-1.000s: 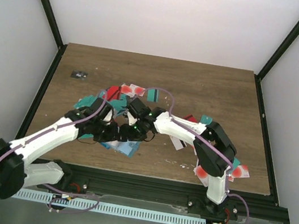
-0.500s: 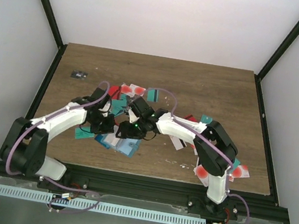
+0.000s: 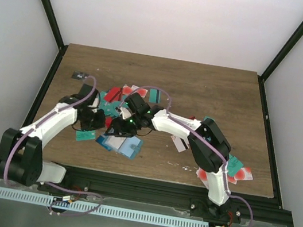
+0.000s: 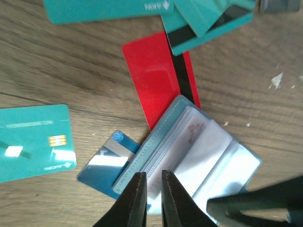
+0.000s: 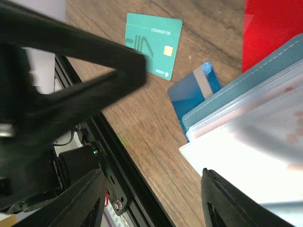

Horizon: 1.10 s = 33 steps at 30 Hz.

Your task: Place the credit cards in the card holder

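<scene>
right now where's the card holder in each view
Top external: card holder sits left of centre, in the lower half.
Left wrist: card holder fills the lower centre to right, lying open with its pockets up.
Right wrist: card holder is on the right side, running off the frame.
Shared landmark: teal chip card, left of the holder in every view.

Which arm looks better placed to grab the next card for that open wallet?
Left, probably. The left gripper hangs at the edge of the card holder, with a blue card and a teal chip card lying right beside it. The right gripper sits open over the holder, seemingly busy there.
</scene>
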Each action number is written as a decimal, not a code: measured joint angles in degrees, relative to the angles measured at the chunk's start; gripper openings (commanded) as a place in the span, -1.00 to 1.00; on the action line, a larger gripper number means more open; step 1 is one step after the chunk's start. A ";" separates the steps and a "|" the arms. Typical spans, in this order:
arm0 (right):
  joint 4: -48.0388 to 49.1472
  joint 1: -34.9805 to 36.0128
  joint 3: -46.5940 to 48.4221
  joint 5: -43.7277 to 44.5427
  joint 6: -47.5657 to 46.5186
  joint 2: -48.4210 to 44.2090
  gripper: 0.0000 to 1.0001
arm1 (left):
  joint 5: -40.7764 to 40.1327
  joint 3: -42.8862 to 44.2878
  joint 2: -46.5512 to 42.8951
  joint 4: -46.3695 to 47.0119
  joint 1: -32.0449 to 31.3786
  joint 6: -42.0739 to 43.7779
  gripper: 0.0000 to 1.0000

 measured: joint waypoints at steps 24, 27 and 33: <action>-9.29 -14.84 -29.68 14.73 -4.00 -35.91 0.27 | -5.92 13.11 2.40 -4.59 0.55 4.33 -0.26; -9.99 -14.73 -33.73 15.04 -2.89 -38.60 0.27 | -9.25 12.59 4.09 -5.07 4.39 5.29 -0.26; -9.68 -14.73 -39.30 14.16 0.00 -43.41 0.27 | -11.02 9.27 9.70 -3.89 12.61 7.98 -0.27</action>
